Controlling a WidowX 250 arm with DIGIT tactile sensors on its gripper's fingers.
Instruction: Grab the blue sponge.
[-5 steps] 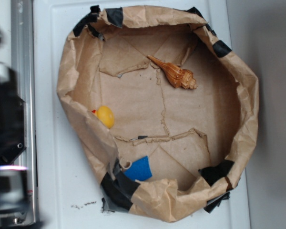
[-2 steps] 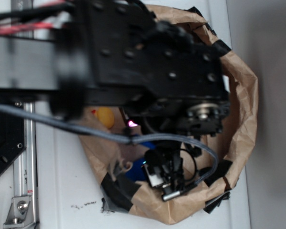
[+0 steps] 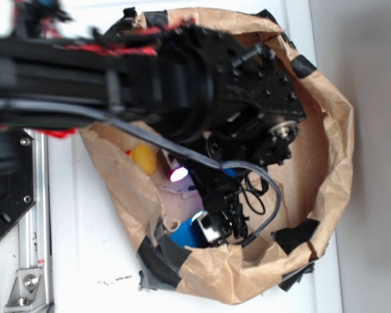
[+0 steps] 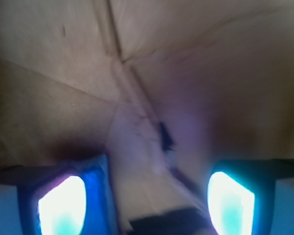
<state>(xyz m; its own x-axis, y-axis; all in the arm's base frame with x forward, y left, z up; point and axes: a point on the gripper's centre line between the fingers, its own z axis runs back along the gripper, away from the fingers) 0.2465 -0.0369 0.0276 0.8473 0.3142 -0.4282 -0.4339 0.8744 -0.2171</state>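
Observation:
The blue sponge (image 3: 184,236) lies at the bottom of the brown paper bowl (image 3: 332,150), near its lower-left wall; only part of it shows beside the arm. My gripper (image 3: 216,225) hangs just right of it, low over the paper floor. In the wrist view my gripper (image 4: 147,205) is open, its two glowing fingertips (image 4: 61,205) far apart with brown paper between them. A blurred blue edge (image 4: 104,191) sits against the left fingertip; I cannot tell if it is the sponge.
A yellow duck (image 3: 143,158) sits by the bowl's left wall. The black arm (image 3: 202,85) covers the bowl's upper half and hides the seashell. Black tape (image 3: 159,257) patches the rim. A metal rail (image 3: 36,215) runs at the left.
The arm has swung in from the left over the bowl. Since 0.4 s ago the gripper has moved down and left, closer beside the sponge.

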